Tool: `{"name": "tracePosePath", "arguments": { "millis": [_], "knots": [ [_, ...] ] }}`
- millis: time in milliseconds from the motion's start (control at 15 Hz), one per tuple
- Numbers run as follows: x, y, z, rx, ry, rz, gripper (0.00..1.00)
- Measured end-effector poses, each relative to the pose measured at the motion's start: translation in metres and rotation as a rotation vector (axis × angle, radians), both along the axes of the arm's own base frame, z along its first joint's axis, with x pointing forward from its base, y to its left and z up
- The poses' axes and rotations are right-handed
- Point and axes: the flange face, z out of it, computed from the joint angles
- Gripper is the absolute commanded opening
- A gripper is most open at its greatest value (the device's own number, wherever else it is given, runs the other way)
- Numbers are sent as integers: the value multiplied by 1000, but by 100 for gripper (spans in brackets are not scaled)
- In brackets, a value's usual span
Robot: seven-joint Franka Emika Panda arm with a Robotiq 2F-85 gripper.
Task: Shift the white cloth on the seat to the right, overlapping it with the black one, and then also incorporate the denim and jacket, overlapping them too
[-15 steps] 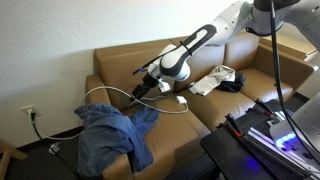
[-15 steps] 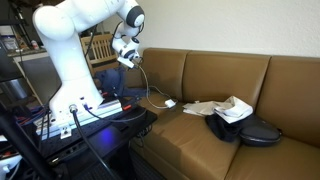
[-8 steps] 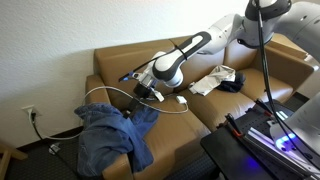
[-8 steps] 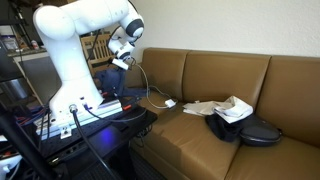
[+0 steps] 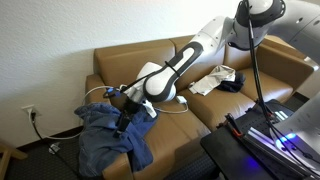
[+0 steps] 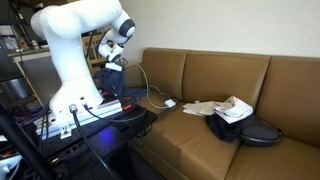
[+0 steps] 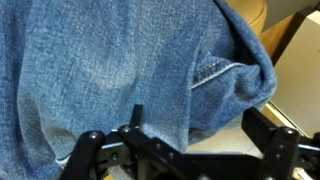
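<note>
Your claw has swung left down to the denim, spread wide. The white cloth looks placed; denim's next.

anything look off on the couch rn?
The denim is a rumpled heap slumping over the left armrest of the couch toward the floor, right under the gripper. A white cable lies loose across the seat. Nothing looks damaged.
</note>
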Motion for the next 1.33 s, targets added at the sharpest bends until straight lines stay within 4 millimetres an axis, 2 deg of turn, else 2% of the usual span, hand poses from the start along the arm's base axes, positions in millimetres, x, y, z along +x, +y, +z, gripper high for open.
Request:
{"name": "tracePosePath", "arguments": {
  "millis": [67,133,200,467,867,1000,1133,1333],
  "knots": [
    [-3,6,2,-10,-38,-3,100],
    [-6,10,2,-29,-65,1,75],
    [-9,14,3,-55,-86,8,74],
    [-14,23,0,-168,-171,24,45],
    [-8,30,6,-268,-249,-21,5],
    [-2,28,9,-286,-256,-53,0],
    [10,21,10,-301,-252,-100,3],
    [39,0,11,-305,-256,-223,4]
  ]
}}
